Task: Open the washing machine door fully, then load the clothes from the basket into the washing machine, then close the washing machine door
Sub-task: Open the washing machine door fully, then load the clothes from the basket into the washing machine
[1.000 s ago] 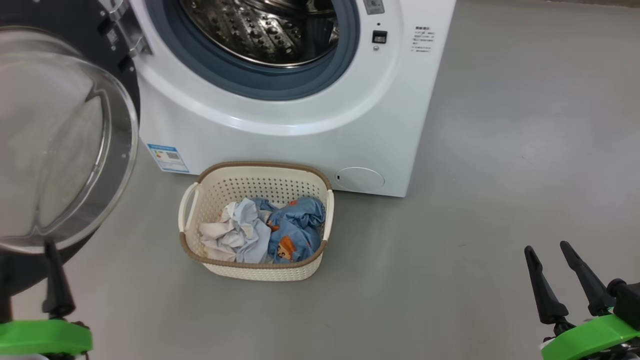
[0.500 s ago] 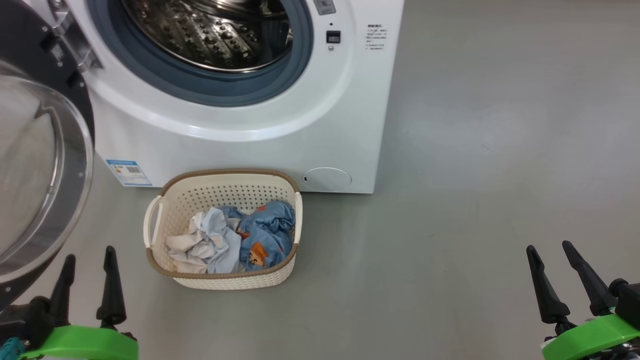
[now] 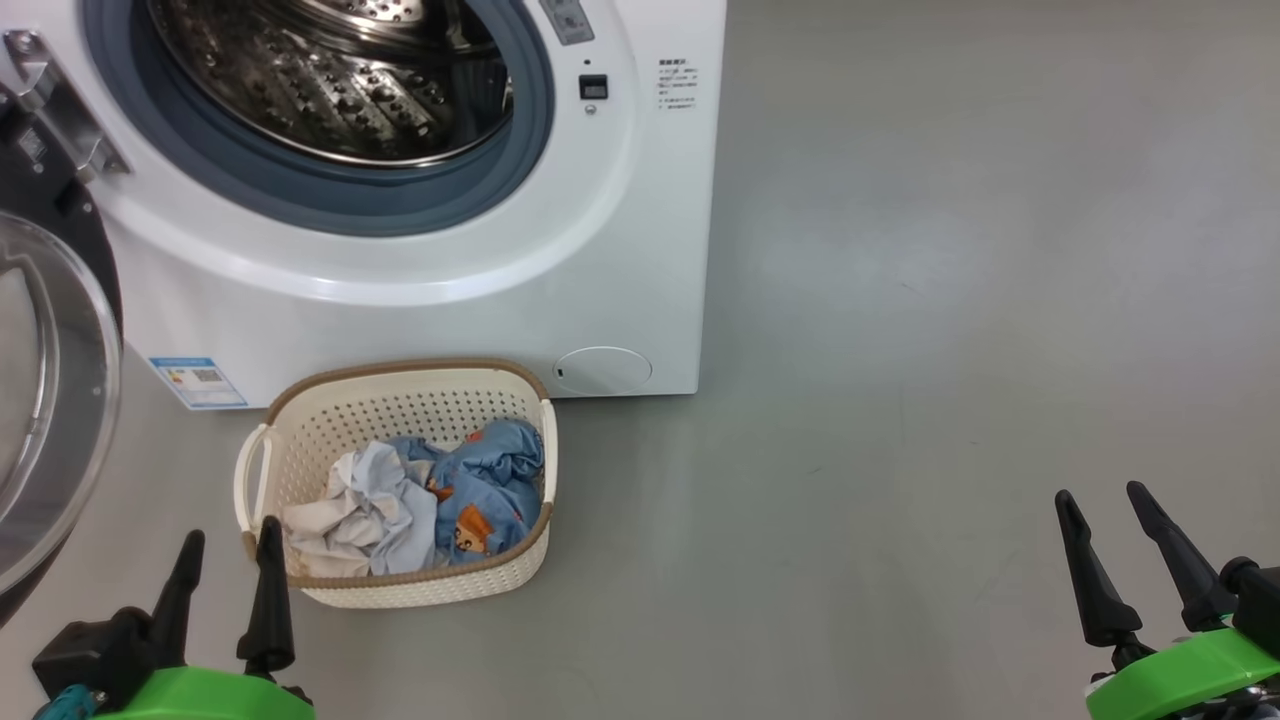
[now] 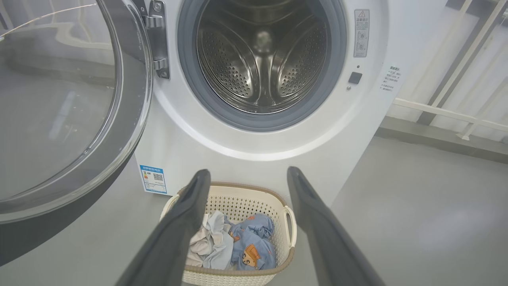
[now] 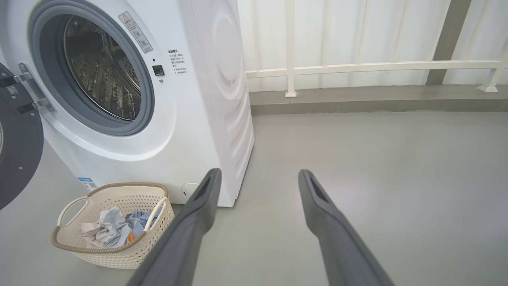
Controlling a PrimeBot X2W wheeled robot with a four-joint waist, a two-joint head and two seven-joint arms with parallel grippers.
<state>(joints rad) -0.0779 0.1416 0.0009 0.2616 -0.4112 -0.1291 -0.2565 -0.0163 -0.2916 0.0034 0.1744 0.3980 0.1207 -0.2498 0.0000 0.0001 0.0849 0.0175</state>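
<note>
The white washing machine stands open, its steel drum bare inside. Its round black door with the clear glass bowl hangs swung out at the left. On the floor before the machine sits the cream basket, holding the clothes: a blue garment with orange prints and a pale white one. My left gripper is open, just left of the basket's near corner, empty. Far to the right my right gripper is open and empty over bare floor. Both wrist views show the basket.
Grey floor stretches to the right of the machine. A white railing and a low kerb run along the back wall. A blue label sticker and a round filter cap sit low on the machine front.
The head camera has turned right, so the machine, door and basket slid left in the picture. My left gripper has come fully into view beside the basket. The right gripper has moved a little.
</note>
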